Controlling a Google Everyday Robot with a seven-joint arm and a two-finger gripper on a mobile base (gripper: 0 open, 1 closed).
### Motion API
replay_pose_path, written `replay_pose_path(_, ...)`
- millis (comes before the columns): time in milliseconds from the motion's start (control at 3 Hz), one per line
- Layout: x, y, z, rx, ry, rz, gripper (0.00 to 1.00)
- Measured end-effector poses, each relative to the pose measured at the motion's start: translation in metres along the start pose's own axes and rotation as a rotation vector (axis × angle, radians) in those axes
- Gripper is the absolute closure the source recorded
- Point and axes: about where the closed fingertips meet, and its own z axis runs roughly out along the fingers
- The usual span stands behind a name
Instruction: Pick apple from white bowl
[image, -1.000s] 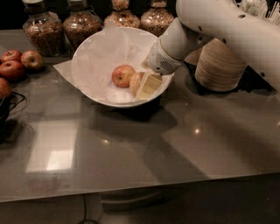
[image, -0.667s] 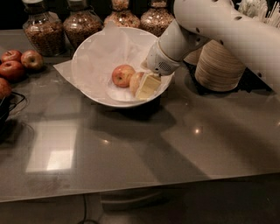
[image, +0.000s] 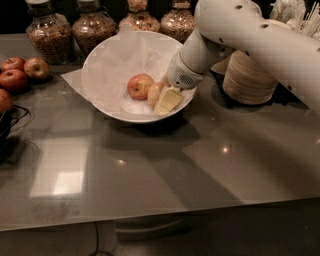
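A large white bowl (image: 107, 107) lined with crinkled white paper stands on the grey table, left of centre at the back. Two red-yellow apples lie inside it. My gripper (image: 161, 100) reaches down into the bowl from the right and sits just to the right of the apples, close against them. The white arm (image: 235, 35) comes in from the upper right.
Several red apples (image: 20, 72) lie on the table at the far left beside a dark wire basket (image: 10, 125). Glass jars (image: 92, 27) of grain line the back edge. A stack of beige paper bowls (image: 247, 77) stands to the right of the white bowl.
The upper arm has shifted slightly to the left. The gripper has moved slightly down, and the apples stay where they were in the bowl.
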Motion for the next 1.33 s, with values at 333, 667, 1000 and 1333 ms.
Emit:
replay_pose_path(333, 0.0040, -0.0013, 0.0037, -0.004, 0.009, 0.014, 0.48)
replay_pose_path(667, 0.0075, -0.0027, 0.0058, -0.008, 0.016, 0.028, 0.71)
replay_pose_path(1000, 0.0075, -0.0027, 0.0059, -0.008, 0.016, 0.028, 0.94)
replay_pose_path(1333, 0.0075, -0.0027, 0.0059, -0.008, 0.016, 0.028, 1.00)
